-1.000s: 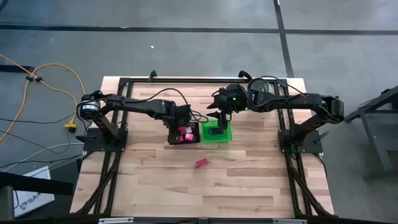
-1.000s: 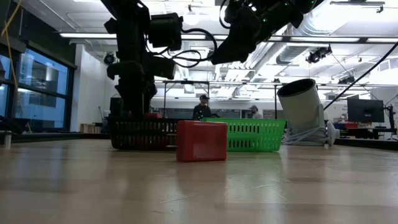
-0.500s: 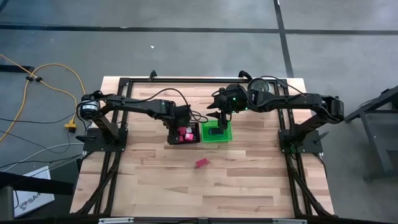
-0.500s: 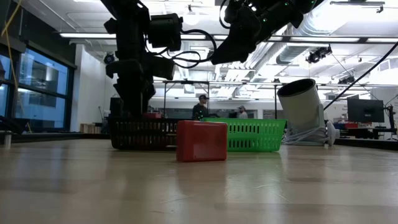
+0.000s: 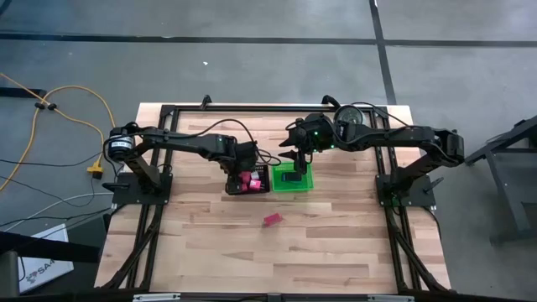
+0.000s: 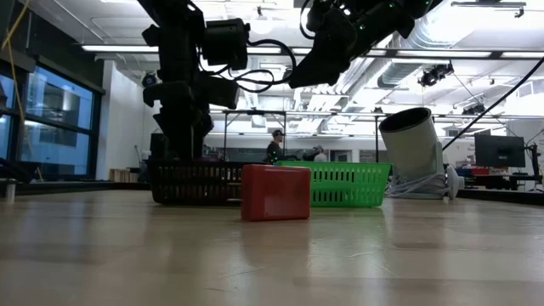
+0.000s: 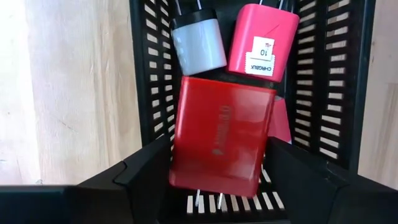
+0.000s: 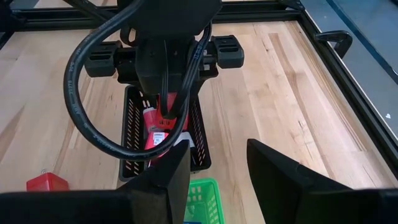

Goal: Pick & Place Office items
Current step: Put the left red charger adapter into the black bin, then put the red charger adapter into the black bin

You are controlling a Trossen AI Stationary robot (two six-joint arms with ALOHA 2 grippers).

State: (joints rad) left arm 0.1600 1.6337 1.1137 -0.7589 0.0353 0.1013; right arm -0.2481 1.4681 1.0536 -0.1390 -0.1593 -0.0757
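Note:
My left gripper points down into the black mesh tray, its fingers apart on either side of a red block. The block lies tilted in the tray, below a grey block and a pink labelled block. Another red block stands alone on the table nearer the front. My right gripper hangs open above the green bin, with nothing between its fingers. My left gripper has its fingers close beside the red block's two long sides, coming from above. I cannot tell whether they touch the block. The block's lower part rests in the tray.
The tray and the green bin stand side by side at the table's middle. A shiny grey round can sits at the far right, behind the right arm. Bare wood lies around the lone red block. People show in the room beyond.

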